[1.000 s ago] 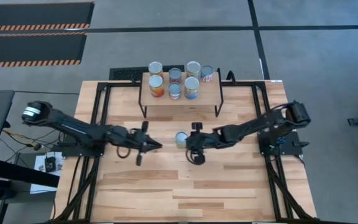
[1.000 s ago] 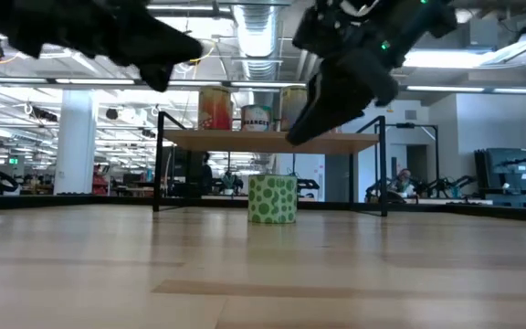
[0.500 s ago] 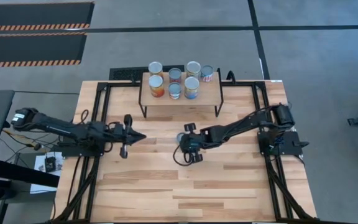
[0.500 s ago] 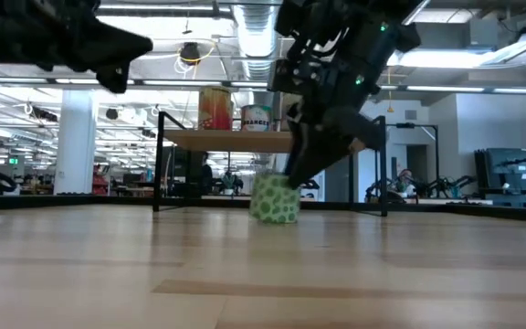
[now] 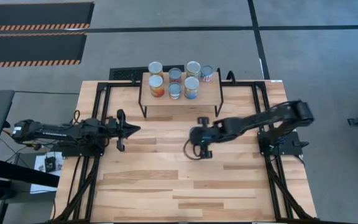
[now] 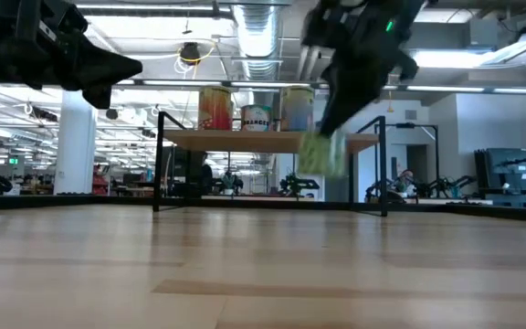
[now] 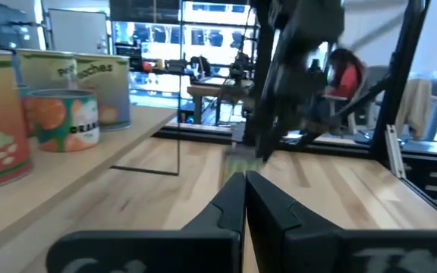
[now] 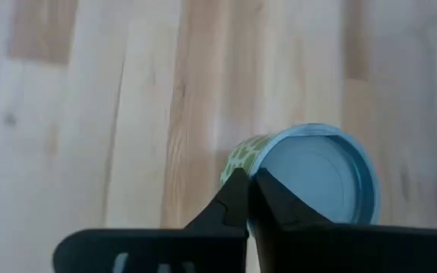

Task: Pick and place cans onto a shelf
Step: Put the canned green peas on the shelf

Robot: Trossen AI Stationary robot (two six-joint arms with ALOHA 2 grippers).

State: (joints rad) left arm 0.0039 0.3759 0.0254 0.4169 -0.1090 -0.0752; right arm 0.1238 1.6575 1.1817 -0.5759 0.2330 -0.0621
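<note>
Right gripper (image 5: pixel 197 138), frame centre in the high view, clamps the green can (image 6: pixel 316 153), lifted off the table. Best kept level, raised above the shelf (image 5: pixel 211 98), then lowered onto bare wood at its right. Left gripper (image 5: pixel 129 129) closed, idle at centre-left.

Green-patterned label and silver lid on held can (image 8: pixel 309 171). Shelf (image 5: pixel 210 94): light wood top, black legs. Orange-and-white label on one shelved can (image 5: pixel 156 86); blue label on another (image 5: pixel 191 87). Tabletop (image 5: pixel 166 180): pale wood planks. Both arms dark.
</note>
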